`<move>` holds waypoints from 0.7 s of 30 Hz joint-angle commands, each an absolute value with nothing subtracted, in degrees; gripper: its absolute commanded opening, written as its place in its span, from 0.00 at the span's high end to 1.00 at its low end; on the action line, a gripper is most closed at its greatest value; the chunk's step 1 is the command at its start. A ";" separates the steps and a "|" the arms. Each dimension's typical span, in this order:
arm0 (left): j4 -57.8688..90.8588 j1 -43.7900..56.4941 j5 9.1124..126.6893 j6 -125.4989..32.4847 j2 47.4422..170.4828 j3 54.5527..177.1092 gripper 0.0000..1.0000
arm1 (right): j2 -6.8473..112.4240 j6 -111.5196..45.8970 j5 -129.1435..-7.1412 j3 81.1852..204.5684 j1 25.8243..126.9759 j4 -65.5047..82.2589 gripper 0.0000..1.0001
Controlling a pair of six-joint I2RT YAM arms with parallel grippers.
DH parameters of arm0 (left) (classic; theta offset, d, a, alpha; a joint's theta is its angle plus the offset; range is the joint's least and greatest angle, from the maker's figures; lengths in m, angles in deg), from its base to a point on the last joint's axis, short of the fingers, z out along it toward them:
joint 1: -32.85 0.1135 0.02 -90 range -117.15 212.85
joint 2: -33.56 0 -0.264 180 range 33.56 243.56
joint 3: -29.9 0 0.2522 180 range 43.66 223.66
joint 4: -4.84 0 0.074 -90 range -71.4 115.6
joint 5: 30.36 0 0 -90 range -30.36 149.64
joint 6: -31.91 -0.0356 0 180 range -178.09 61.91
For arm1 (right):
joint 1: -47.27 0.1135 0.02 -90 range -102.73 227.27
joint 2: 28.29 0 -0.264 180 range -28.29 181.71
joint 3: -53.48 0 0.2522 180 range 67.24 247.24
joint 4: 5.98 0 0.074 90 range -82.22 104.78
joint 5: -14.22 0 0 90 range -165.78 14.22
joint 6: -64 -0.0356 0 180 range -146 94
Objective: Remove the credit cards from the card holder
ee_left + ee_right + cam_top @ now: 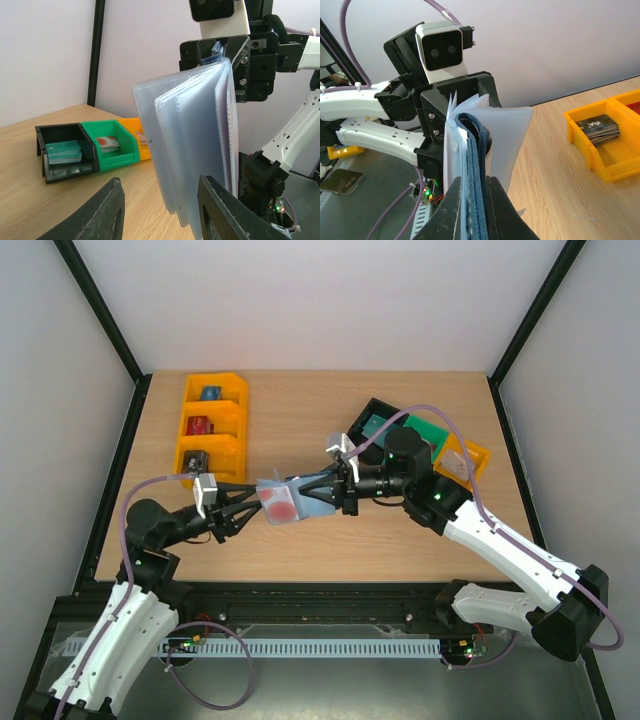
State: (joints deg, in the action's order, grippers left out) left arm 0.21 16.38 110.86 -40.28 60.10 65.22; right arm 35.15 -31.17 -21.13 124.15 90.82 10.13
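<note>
1. Card holder point(287, 502) is up off the worktop point(400, 545), held in mid-air between the two arms over the middle. Its clear sleeves point(190, 140) are fanned out.
2. One credit card point(281, 504), pinkish with a red spot, shows through the outer sleeve.
3. Right gripper point(475, 182): jaws clamped on the holder's navy cover edge.
4. Left gripper point(160, 182): jaws apart, the sleeves hanging between them with a gap to one side, not pinched.
5. Yellow bins point(212, 430) at far left. Black bin point(62, 150), green bin point(112, 145) and an orange bin at far right.
</note>
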 commanded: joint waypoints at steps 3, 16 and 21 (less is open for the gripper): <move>-2.34 15.61 111.21 -41.08 61.06 65.80 0.57 | 34.46 -31.81 -19.24 124.90 90.69 7.86 0.98; -8.66 10.63 110.35 -37.01 62.53 64.80 0.35 | 37.72 -36.25 -20.73 124.16 90.67 2.70 0.98; -13.90 8.65 107.31 -34.21 64.00 63.68 0.26 | 41.44 -40.83 -19.30 124.24 91.27 -1.91 0.98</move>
State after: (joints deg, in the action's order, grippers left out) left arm -6.83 9.85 109.64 -36.79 63.21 64.96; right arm 39.52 -36.65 -20.74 124.13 90.85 4.56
